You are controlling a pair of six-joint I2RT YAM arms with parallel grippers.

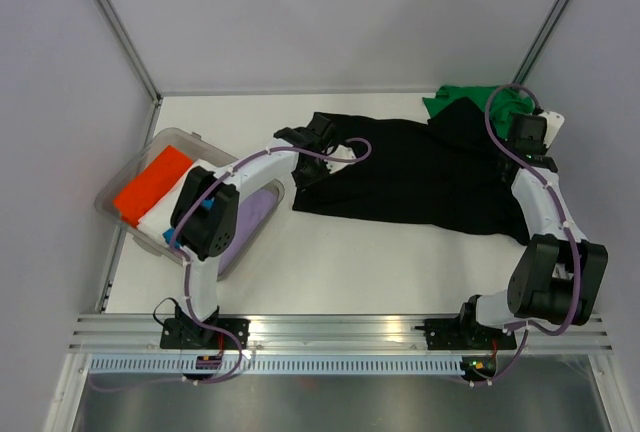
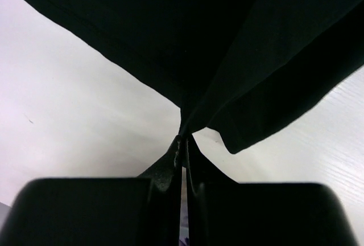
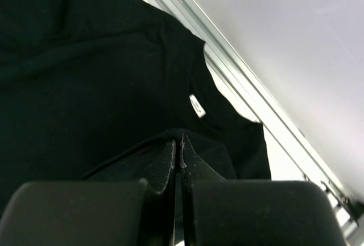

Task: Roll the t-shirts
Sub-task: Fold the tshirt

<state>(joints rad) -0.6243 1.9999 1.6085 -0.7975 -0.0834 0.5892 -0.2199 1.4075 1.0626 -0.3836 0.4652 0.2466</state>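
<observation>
Black t-shirt (image 1: 420, 177): plain, soft, spread mostly flat across the far middle and right of the table (image 1: 350, 272), long side running left to right, near edge wrinkled. Its left end is bunched and lifted where my left gripper (image 2: 182, 140) pinches it; the cloth fans out from that pinch. Its right end has the collar with a small white label (image 3: 196, 105), and my right gripper (image 3: 181, 140) is closed on a fold just near it.

Green t-shirt (image 1: 475, 102): bright, crumpled in the far right corner, partly covered by the black one.
</observation>
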